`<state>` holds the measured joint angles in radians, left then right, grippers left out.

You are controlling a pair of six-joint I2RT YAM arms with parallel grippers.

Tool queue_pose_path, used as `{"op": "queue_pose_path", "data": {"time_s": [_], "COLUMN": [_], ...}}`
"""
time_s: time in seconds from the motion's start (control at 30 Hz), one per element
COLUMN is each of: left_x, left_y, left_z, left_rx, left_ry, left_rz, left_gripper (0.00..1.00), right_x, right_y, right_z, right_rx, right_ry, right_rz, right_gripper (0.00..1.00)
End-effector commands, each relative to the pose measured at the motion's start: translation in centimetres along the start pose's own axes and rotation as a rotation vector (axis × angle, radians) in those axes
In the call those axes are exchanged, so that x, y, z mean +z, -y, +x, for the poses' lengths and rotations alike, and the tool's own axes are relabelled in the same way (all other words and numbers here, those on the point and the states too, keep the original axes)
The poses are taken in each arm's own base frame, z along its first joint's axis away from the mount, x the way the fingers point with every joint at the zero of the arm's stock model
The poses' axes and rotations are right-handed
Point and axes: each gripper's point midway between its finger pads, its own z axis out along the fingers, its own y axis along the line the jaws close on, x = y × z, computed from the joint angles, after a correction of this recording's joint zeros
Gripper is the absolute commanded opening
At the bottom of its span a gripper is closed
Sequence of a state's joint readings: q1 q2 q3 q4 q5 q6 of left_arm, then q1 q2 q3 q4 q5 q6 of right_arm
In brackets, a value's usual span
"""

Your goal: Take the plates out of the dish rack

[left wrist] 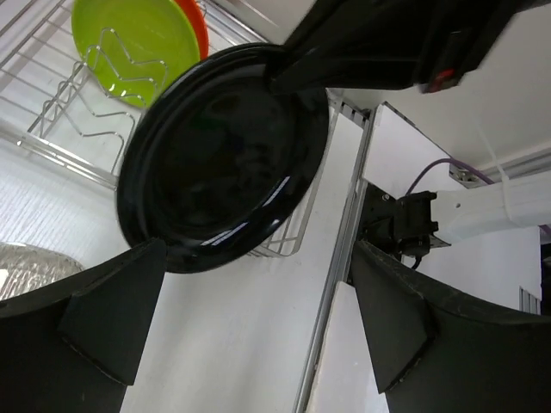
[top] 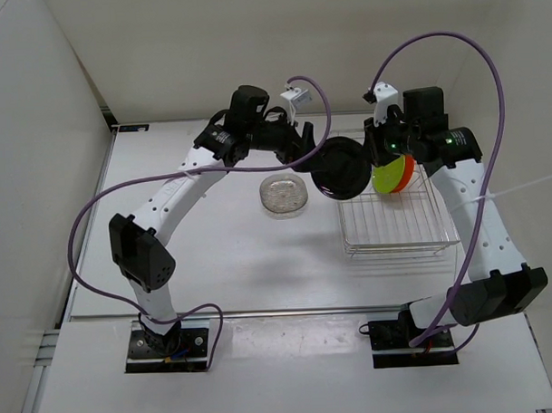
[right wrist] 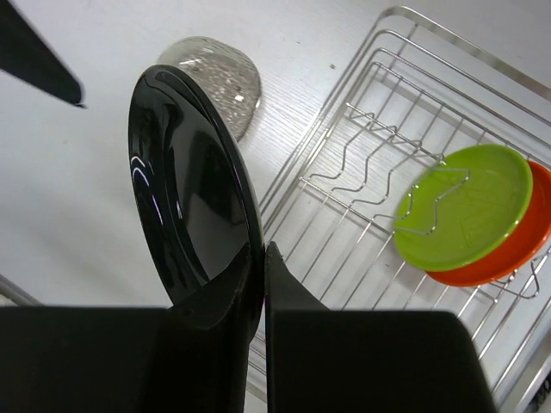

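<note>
**A:** Held tilted in the air at the centre of the top view, the black plate (top: 340, 168) overlaps the dish rack's (top: 395, 237) upper left corner.

**B:** Who has it?

**A:** The right gripper (right wrist: 263, 280) is pinched shut on its rim. The left gripper (left wrist: 256, 258) is spread wide, with the plate's lower rim between its fingertips. I cannot tell whether they touch it.

**B:** And the other plates?

**A:** The lime green plate (top: 388, 178) and the orange plate (top: 409, 171) stand on edge together at the top of the rack, green in front. The clear plate (top: 284, 195) lies flat on the table (top: 214, 254), just left of the rack.
</note>
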<state>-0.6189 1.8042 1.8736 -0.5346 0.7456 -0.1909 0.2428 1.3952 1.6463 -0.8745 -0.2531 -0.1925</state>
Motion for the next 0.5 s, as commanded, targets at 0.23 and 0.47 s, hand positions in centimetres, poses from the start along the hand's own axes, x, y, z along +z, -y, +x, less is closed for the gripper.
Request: {"op": "queue_pose_path", "data": {"time_s": [0.23, 0.47], "left_x": [0.1, 0.2], "left_y": [-3.2, -3.5], "left_z": [0.7, 1.1], "left_rx": [-0.020, -0.027], "left_ry": [-0.007, -0.014], "left_rz": [-0.111, -0.122], "left_gripper": [0.94, 0.79], "right_x": [-2.1, -2.3], "right_y": [-2.4, -3.3], "right_z": [-1.9, -1.7], "right_rx": [-0.069, -0.067], "right_ry": [0.101, 0.101], "right_rz": [-0.108, -0.150], "right_gripper": [0.00, 0.00]}}
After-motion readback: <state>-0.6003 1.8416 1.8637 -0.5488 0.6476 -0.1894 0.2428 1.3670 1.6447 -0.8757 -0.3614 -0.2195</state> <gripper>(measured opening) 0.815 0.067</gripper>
